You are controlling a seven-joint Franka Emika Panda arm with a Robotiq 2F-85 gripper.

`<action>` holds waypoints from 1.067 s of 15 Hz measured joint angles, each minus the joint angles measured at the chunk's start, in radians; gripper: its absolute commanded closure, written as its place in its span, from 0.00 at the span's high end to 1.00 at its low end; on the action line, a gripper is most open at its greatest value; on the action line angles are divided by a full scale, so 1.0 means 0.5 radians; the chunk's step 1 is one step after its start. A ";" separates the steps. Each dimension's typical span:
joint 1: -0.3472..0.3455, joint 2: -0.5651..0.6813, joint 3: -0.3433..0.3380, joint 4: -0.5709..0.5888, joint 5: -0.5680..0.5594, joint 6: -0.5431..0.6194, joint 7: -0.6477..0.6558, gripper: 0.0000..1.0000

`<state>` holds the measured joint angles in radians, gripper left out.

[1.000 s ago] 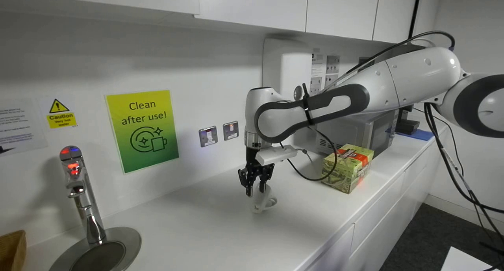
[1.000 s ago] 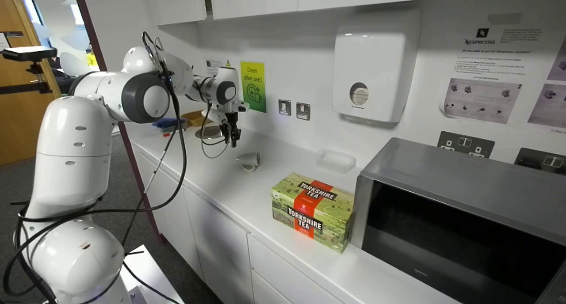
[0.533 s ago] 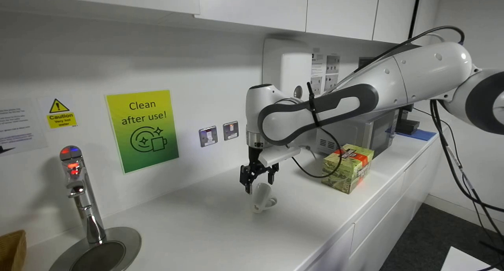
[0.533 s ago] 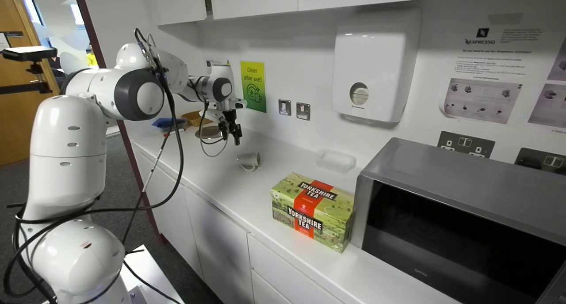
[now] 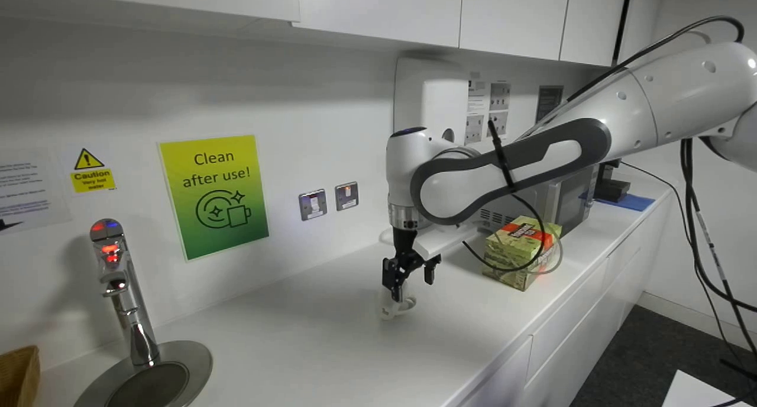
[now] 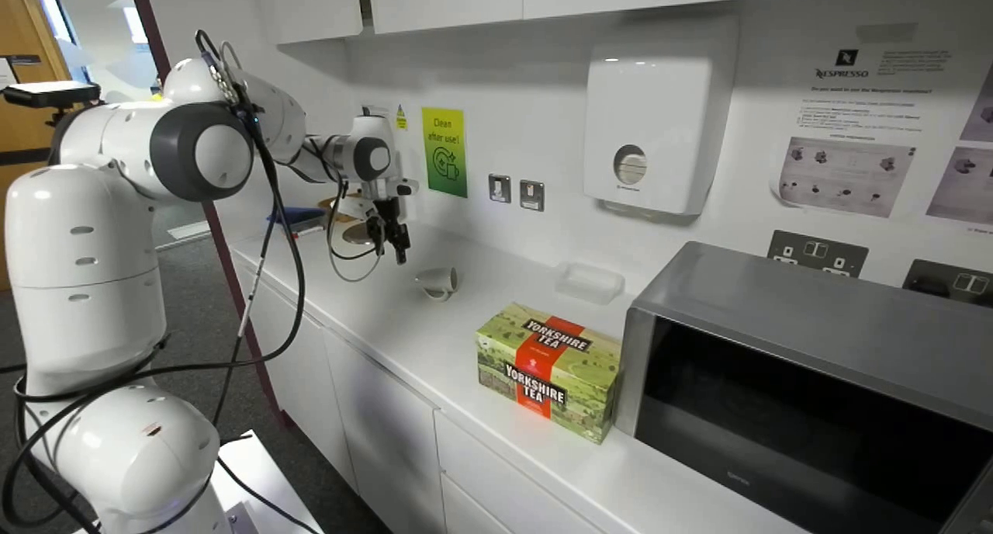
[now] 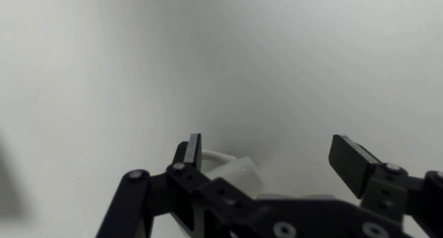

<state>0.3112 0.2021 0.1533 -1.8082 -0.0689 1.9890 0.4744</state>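
The black two-fingered gripper (image 7: 265,136) is hanging over the smooth white bench (image 6: 403,324) — spread wide and holding nothing — while the white, cylindrical, ceramic-looking mug (image 6: 437,280) is lying on its side just beside it, a gap separating them.

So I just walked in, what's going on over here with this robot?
A Franka robot arm extends over a white counter, its gripper wide open near a white mug that lies on its side. The gripper is apart from the mug and holds nothing. Along the counter to one side of the mug, a Yorkshire Tea box sits beside a microwave; to the other side stands a chrome tap.
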 measured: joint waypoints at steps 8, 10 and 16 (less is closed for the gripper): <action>-0.027 -0.095 -0.002 -0.106 0.007 0.000 0.012 1.00; -0.027 -0.095 -0.002 -0.106 0.007 0.000 0.012 1.00; -0.027 -0.092 -0.001 -0.106 0.007 0.000 0.012 1.00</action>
<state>0.2976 0.1560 0.1528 -1.8613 -0.0655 1.9892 0.4804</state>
